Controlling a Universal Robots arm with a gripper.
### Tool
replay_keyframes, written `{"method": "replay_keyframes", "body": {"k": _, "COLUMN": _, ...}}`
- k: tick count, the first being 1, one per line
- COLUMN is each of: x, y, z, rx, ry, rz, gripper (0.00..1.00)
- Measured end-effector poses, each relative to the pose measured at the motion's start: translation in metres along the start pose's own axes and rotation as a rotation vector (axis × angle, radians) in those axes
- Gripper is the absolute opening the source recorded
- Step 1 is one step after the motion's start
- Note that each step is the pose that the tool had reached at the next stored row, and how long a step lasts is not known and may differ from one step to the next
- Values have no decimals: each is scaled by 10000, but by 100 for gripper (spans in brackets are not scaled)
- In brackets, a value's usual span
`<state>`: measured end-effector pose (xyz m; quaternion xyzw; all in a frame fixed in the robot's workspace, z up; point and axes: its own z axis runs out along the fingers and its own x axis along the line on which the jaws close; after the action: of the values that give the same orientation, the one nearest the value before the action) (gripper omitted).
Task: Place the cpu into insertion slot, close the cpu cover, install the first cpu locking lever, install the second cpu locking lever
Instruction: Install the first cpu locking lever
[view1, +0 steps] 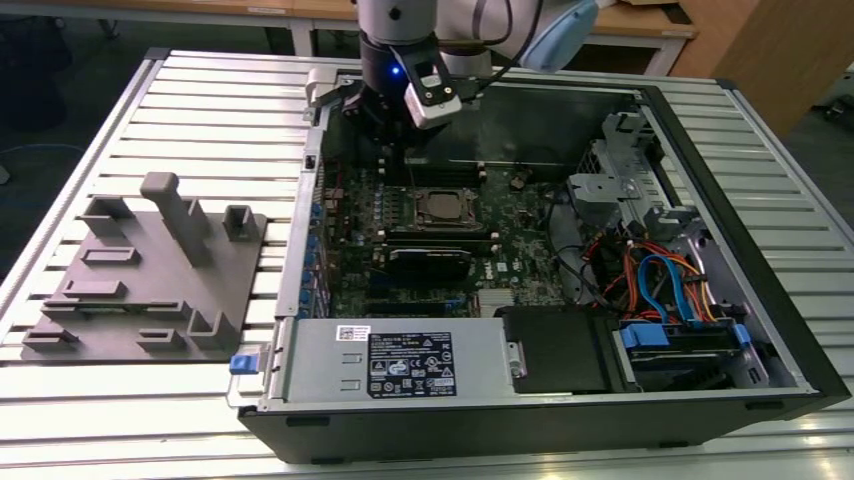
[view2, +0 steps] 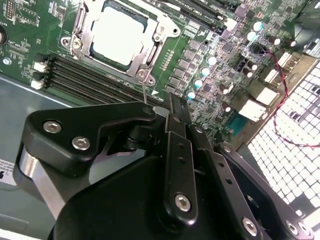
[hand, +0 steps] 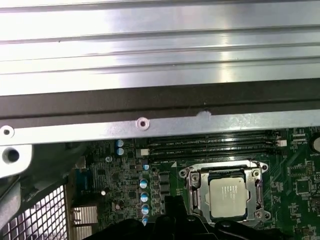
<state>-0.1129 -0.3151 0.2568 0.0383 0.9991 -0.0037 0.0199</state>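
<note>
The cpu (view1: 438, 207) (view2: 117, 35) (hand: 227, 197), a flat silver-grey square, lies in the insertion slot (hand: 227, 172) on the green board. The cpu cover (view2: 80, 42) (hand: 194, 176), a silvery frame, lies down around the chip. From one corner of the socket a thin metal lever rod (view2: 144, 89) rises to just beside my fingertips. My gripper (view1: 387, 150) (view2: 170, 102) (hand: 172, 202) hangs above the board between the socket and the case's rear wall. Its fingers look shut. I cannot tell whether they touch the rod.
The open computer case (view1: 747, 240) lies on a slatted metal table (view1: 200, 90). Long black memory slots (view2: 90, 82) run beside the socket. A power supply (view1: 400, 365) and a drive cage with coloured cables (view1: 667, 290) fill the near side. A grey fixture block (view1: 147, 270) stands at the exterior view's left.
</note>
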Motion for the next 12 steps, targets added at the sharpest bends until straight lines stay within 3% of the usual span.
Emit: {"method": "replay_keyframes", "body": {"k": 12, "x": 7, "y": 84, "z": -1, "rx": -2, "ry": -11, "rz": -25, "gripper": 10}}
